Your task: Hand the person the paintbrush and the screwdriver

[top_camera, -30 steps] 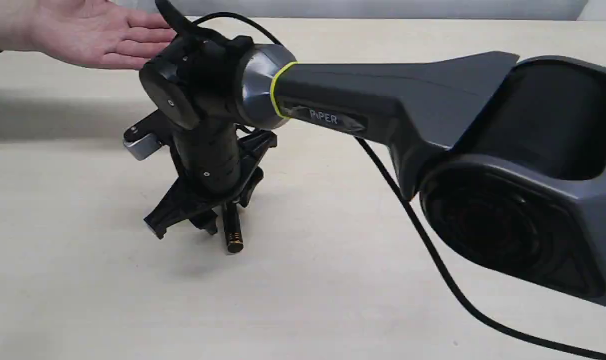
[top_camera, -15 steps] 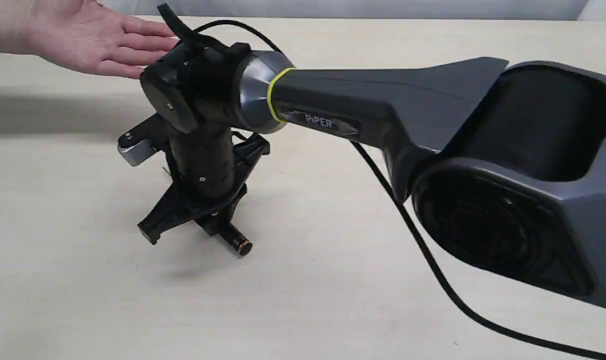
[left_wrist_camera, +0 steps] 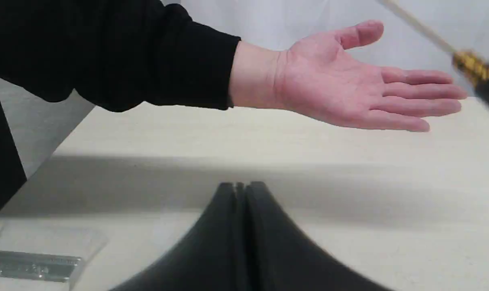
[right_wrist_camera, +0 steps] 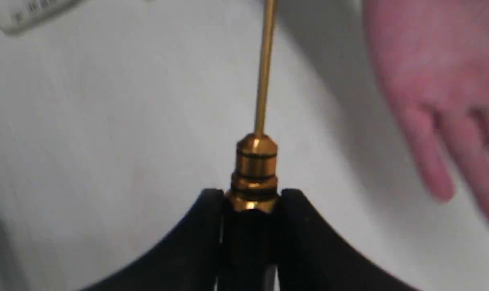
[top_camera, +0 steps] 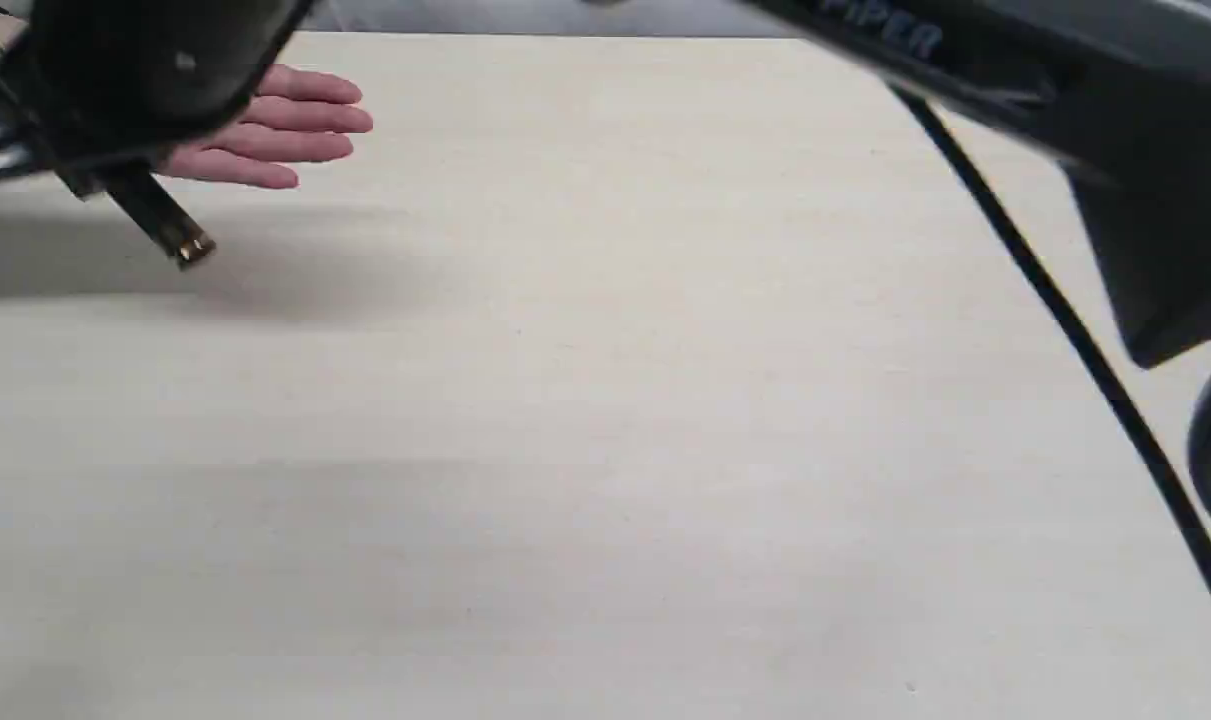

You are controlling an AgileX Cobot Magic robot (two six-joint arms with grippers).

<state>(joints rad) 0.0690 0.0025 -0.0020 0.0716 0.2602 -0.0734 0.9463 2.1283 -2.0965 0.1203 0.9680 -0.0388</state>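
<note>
At the far left of the exterior view, the right claw (right_wrist_camera: 250, 194) is clenched on the one screwdriver (top_camera: 155, 212). Its two smooth black fingers pinch the black handle just behind the gold collar (right_wrist_camera: 255, 169), a glossy turned piece with dark grooves. The thin straight shaft (right_wrist_camera: 263, 64) juts out past the fingers. The gold end cap (top_camera: 193, 248) slants down, clear of the surface (top_camera: 605, 450), which is pale, matte and faintly grained.

Just right of the screwdriver is the person's hand (top_camera: 275, 130), bare and held above the surface. The palm is open, the four fingers are straight and the thumb is raised. A black fabric sleeve (left_wrist_camera: 127, 52) reaches to the wrist.

The left claw (left_wrist_camera: 239, 186) is clenched on nothing, its two matte black fingers pressed flat together. Near it on the surface lies one flat clear pouch (left_wrist_camera: 38, 258) with a silvery strip inside; what that is cannot be told.

Further right, one black cable (top_camera: 1065, 320) hangs beneath the grey moulded arm (top_camera: 1145, 150).
</note>
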